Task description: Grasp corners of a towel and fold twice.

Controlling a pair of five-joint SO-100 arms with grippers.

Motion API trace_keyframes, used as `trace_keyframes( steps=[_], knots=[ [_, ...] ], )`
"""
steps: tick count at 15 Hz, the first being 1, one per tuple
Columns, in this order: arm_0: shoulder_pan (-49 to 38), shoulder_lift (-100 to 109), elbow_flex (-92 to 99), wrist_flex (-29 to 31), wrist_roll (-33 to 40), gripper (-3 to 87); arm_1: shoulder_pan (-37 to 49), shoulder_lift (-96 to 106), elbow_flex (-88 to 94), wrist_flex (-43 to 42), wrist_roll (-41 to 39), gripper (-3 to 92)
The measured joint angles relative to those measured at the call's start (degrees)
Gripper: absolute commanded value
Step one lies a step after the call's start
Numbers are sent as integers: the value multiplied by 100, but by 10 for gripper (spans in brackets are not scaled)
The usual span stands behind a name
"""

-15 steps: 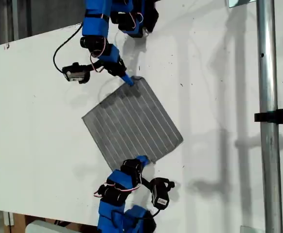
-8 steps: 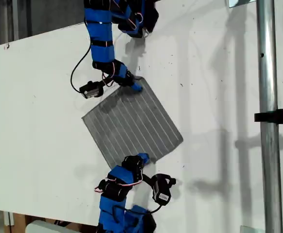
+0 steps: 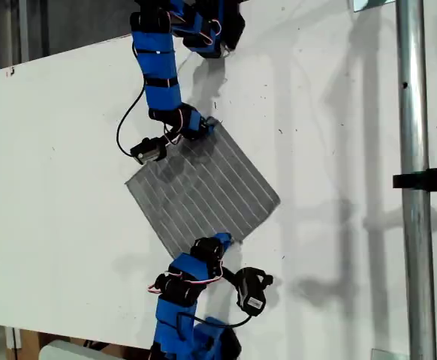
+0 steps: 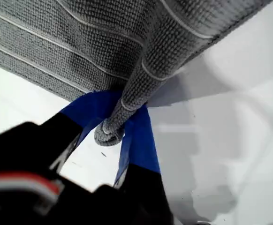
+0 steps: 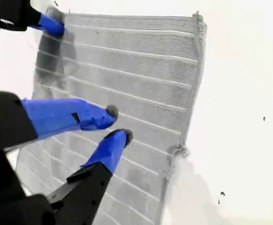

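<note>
A white desk [image 3: 339,112] carries one grey striped towel [image 3: 203,187], which lies flat and turned like a diamond near the middle of the exterior view. One metal pole [image 3: 414,225] crosses the exterior view's right.

Two blue arms reach in, one from the far edge and one from the near edge. My first gripper [image 3: 220,241], on the far arm, has its fingers [image 4: 139,136] closed on one of the corners [image 4: 109,133], and the cloth there is bunched into a roll between them. My second gripper [image 3: 203,126], on the near arm, is at the opposite corner. Its fingers [image 5: 96,116] are narrowly parted above the striped cloth, with nothing pinched.

Two more corners lie free, one toward the exterior view's left [image 3: 129,184] and one toward its right [image 3: 279,201].

A white label [image 3: 253,304] on the near arm's camera is too small to read.
</note>
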Motion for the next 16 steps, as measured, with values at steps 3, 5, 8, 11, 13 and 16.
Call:
trace_keyframes(
  steps=[3, 5, 8, 11, 13, 16],
  knots=[
    [105, -589, -255, -984, 1072, 220, 0, -26, -44, 0, 0, -2],
    [123, -1723, -1257, -817, 1318, 225, 0, -44, -44, 0, 0, -2],
    [123, -3516, -2777, -211, 1345, 223, 0, -44, -53, 0, 0, -2],
    [193, -4386, -3041, -220, 1160, 220, -9, -44, -53, 0, 26, -2],
    [290, -4649, -3085, -193, 853, 216, -26, -44, -53, 0, 79, -2],
    [422, -4966, -3384, 149, 141, -29, -35, -44, -53, 0, 158, -1]
  ],
)
